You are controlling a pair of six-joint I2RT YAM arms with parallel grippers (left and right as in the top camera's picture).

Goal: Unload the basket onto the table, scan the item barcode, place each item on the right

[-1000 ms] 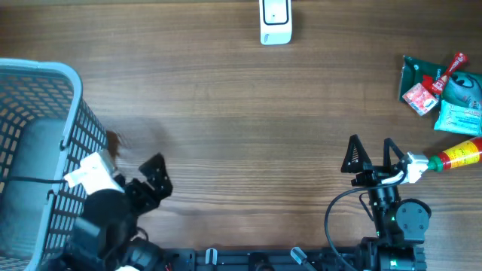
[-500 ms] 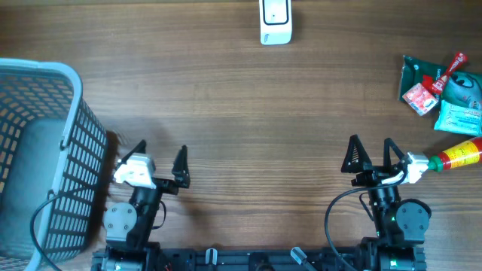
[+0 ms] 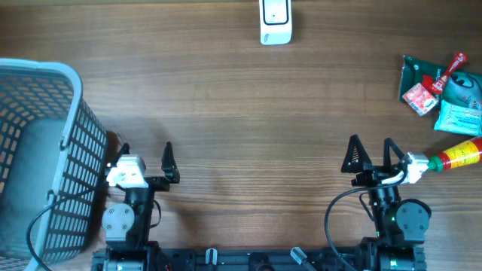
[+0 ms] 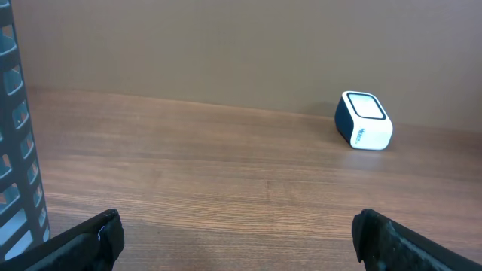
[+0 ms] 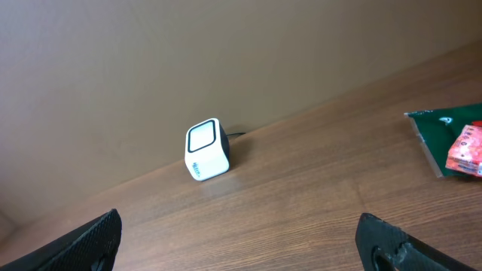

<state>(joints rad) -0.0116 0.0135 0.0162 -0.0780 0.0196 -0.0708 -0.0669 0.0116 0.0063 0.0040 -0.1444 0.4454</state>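
- The scanner (image 3: 276,21), a small white box with a dark side, sits at the far edge of the surface (image 3: 248,105), about midway across and well apart from everything else.
- Off to the right are the items: a heap of green packets (image 3: 452,102) with a red sachet (image 3: 419,96) lying on them.
- Just nearer than that heap, a red sauce bottle (image 3: 461,154) lies on its side, cap end pointing left.
- Right fingers (image 3: 352,154) are spread wide and holding nothing, down at the near edge. The bottle's cap is right beside that arm's wrist; touching or not, I cannot tell.
- Left fingers (image 3: 167,154) are spread wide too, and empty, just beside the slatted wall of the grey basket (image 3: 83,143) at the left end.
- From the left wrist, the scanner (image 4: 364,120) shows up ahead and to the right across bare wood, with the basket wall at the left edge.
- From the right wrist, the scanner (image 5: 207,150) stands ahead and to the left, and a green packet (image 5: 440,128) peeks in at the right.
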